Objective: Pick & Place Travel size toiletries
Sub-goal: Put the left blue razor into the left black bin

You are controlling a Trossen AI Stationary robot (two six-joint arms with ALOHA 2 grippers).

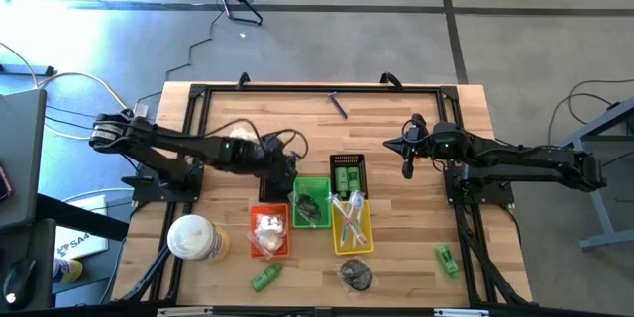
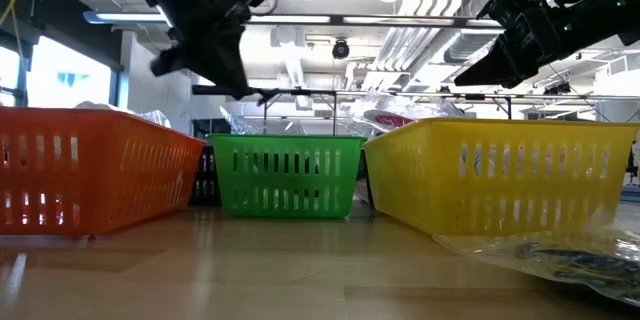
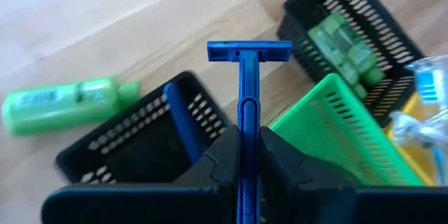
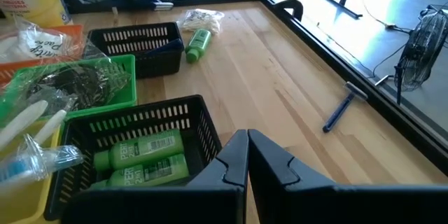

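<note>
The high camera looks straight down on the whole wooden table [image 1: 416, 139] from far above, while the low camera sits at table-top height, very near the orange basket [image 2: 90, 165], green basket [image 2: 288, 175] and yellow basket [image 2: 500, 175], facing the room behind. Each wrist camera looks forward, close over the baskets; both show the black basket with green bottles [image 4: 140, 157].

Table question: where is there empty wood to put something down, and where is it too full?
The wooden table is bare along the back, apart from a loose blue razor. More bare wood lies right of the yellow plastic basket, up to a small green bottle. It is crowded in the front middle, where the orange basket, green basket and black basket stand packed together.
</note>
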